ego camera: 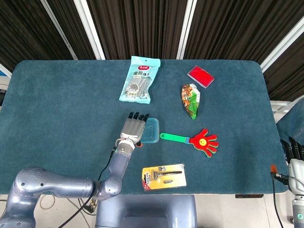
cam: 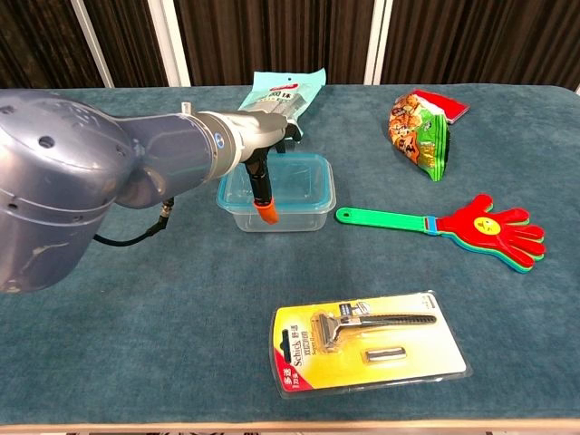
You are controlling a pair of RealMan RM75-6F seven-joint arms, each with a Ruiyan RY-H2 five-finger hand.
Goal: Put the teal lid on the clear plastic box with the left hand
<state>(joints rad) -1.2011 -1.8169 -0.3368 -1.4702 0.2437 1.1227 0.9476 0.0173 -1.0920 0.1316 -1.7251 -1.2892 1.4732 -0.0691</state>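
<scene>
The clear plastic box [cam: 299, 192] stands mid-table with the teal lid [ego camera: 152, 130] lying on top of it; its teal rim shows in the chest view. My left hand [ego camera: 133, 127] lies flat over the left part of the lid, fingers stretched toward the far side. The orange-tipped thumb [cam: 264, 210] hangs down in front of the box's near wall. I see nothing pinched between thumb and fingers. My right hand [ego camera: 293, 153] stays off the table at the lower right, fingers straight and holding nothing.
A green-handled red clapper toy [ego camera: 202, 140] lies just right of the box. A packaged razor [ego camera: 164, 176] sits near the front edge. Further back are a light-blue pack of scrubbers, a green snack bag [ego camera: 191, 100] and a red packet [ego camera: 200, 76].
</scene>
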